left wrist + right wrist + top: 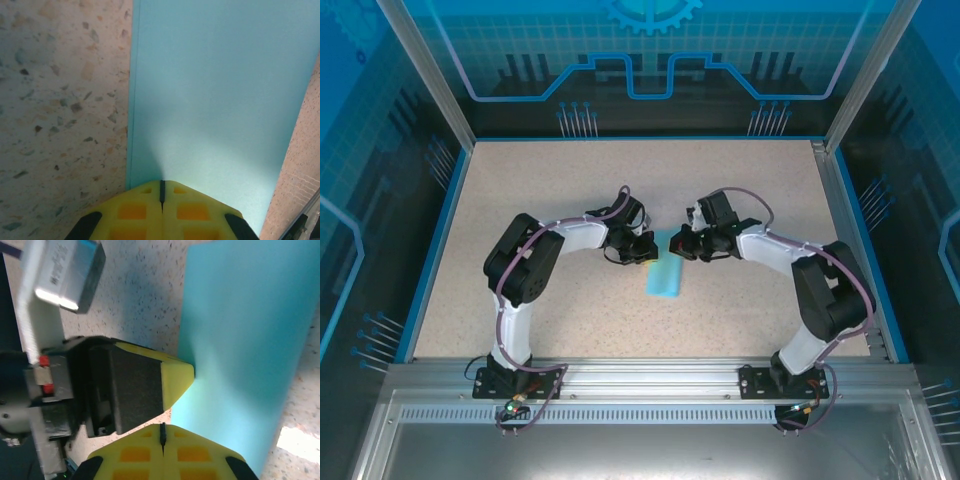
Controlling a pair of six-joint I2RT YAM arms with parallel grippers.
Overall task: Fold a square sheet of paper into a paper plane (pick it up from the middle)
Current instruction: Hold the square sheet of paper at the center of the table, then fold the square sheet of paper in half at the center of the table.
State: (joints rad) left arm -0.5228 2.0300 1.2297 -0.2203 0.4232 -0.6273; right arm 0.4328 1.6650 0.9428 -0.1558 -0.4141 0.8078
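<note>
**A:** Tools first: how do they stand?

**B:** Both are closed. The left tool [645, 248] has its yellow fingers [142, 210] pressed together, with only a thin dark seam between them. The right tool [681, 243] is the same, tips tight against each other at the bottom of its own wrist view.

**A:** Where is the paper?

**B:** The paper [665, 277] lies flat on the speckled desk [570, 320], just below the middle of the overhead frame. It looks like a light-blue oblong, slightly tilted. Its upper end sits between the two tools, which face each other across it. The rest runs toward the bottom of the frame.

**A:** How close is it to the tips?

**B:** In the left wrist view the blue sheet starts right at the closed tips and fills the centre and right. Bare desk shows on the left. In the right wrist view it lies well below that tool's tips and runs into the upper right. The left tool's yellow tip touches its left edge there.

**A:** Is either one pinching it?

**B:** I cannot tell. The left tool's tips meet the edge, but no paper shows in either seam.
</note>
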